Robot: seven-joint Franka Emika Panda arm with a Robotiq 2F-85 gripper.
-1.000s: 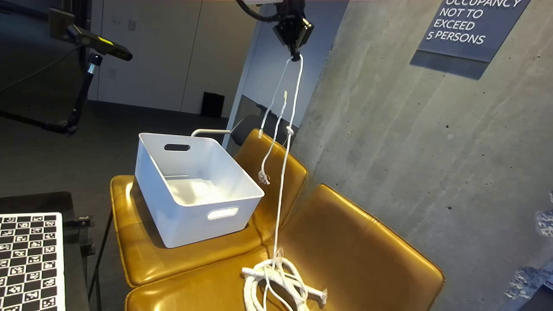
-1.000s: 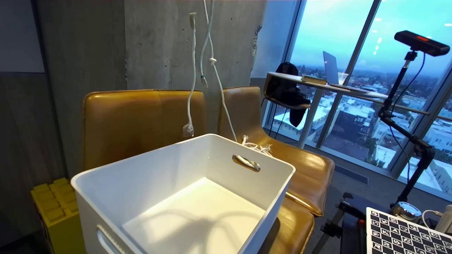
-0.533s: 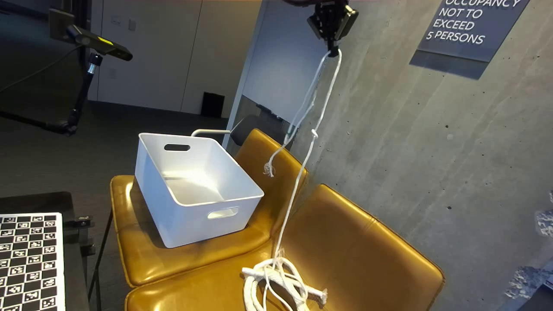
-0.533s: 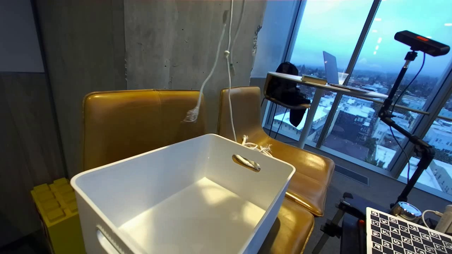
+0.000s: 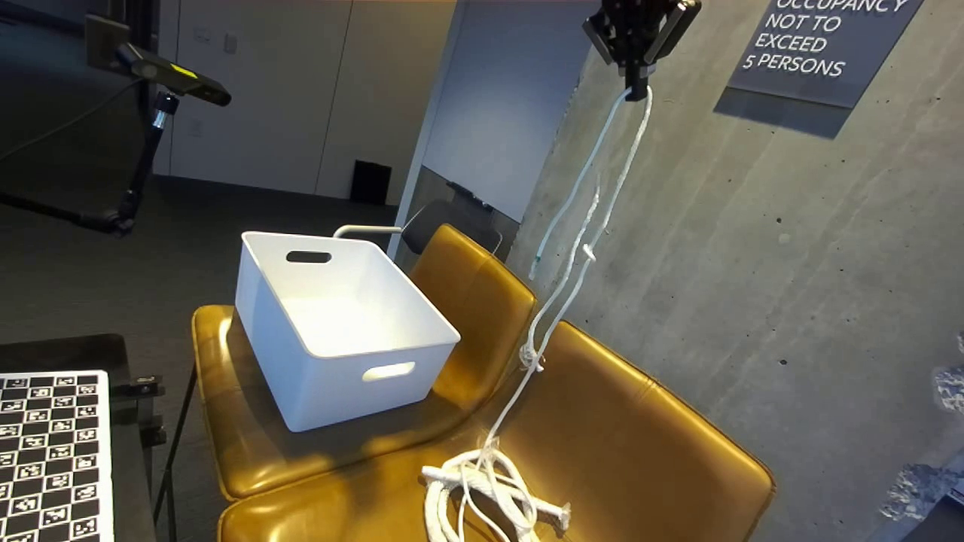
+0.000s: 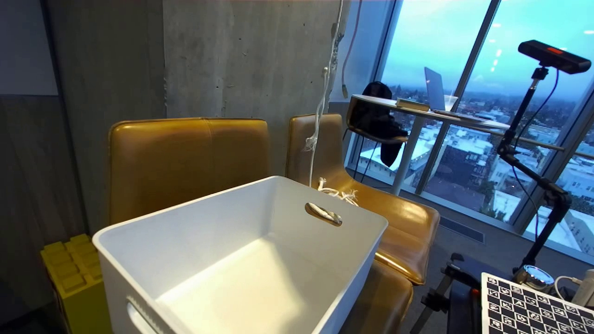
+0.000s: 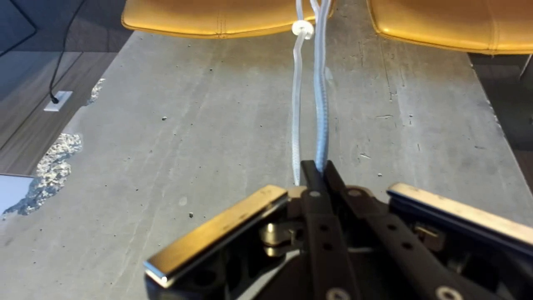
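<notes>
Wrist view: black two-fingered claw (image 7: 317, 166) clamped on a thin white braided rope (image 7: 320, 96)

The claw's fingers (image 7: 311, 180) are drawn together, tips almost meeting, a bluish-looking strand of the rope pinched between them; a second strand with a small round white knot (image 7: 303, 28) hangs alongside. In an exterior view, the rope falls from the claw in two lengths: one ends loose in mid-air, the knotted one runs down to a tangled white rope coil (image 5: 491, 488) on the seat of a tan leather-look chair (image 5: 640, 421). A frayed white rope end (image 5: 529, 355) hangs by the knotted length; where it leads cannot be told. On a neighbouring tan chair (image 5: 233, 429), well below the claw, sits a white rectangular plastic bin (image 5: 335, 385).
</notes>
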